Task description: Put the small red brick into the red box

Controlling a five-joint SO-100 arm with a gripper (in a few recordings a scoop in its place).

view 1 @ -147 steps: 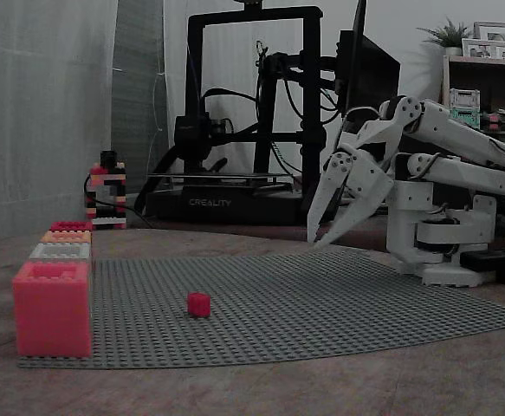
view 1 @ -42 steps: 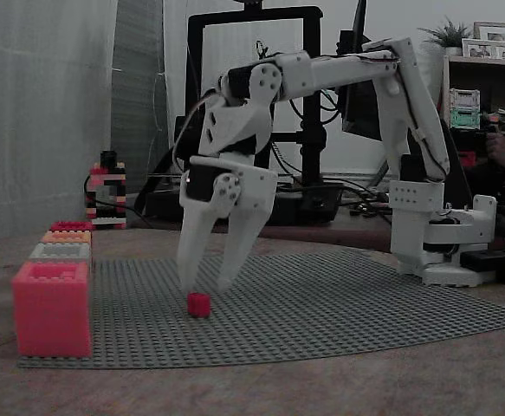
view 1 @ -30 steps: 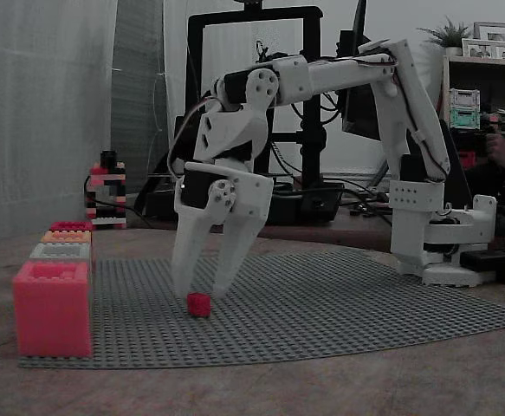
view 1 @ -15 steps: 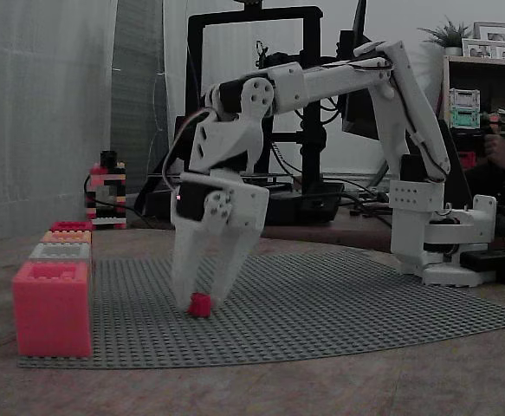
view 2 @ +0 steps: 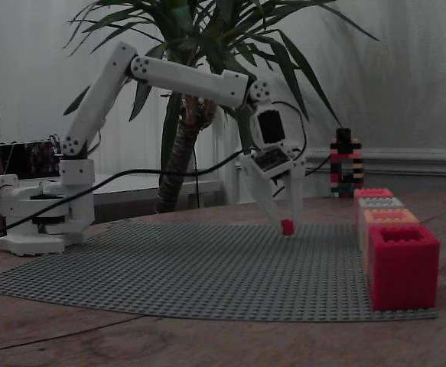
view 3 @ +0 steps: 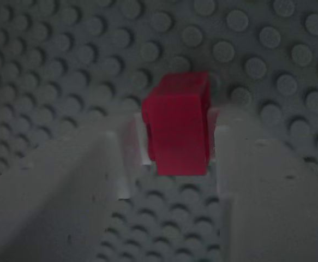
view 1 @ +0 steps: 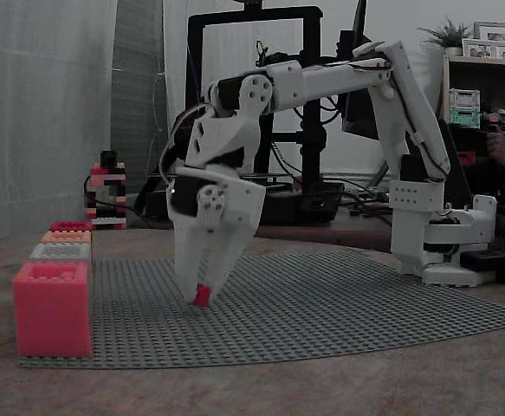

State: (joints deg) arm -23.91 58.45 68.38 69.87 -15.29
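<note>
The small red brick is pinched between the white gripper's fingertips and tilts just above the grey studded baseplate. In a fixed view the same brick hangs at the tip of the gripper. The wrist view has the brick wedged between both fingers, studs below it. The red box stands at the plate's front left corner, well left of the gripper; in a fixed view the box is at the front right.
Behind the red box sit a grey box, an orange one and another red one. A brick tower stands further back. The arm's base is on the right, a 3D printer behind. A palm rises behind the arm.
The gripper came down over the brick, shut on it, and now the brick sits tilted and slightly raised off the plate between the fingertips.
</note>
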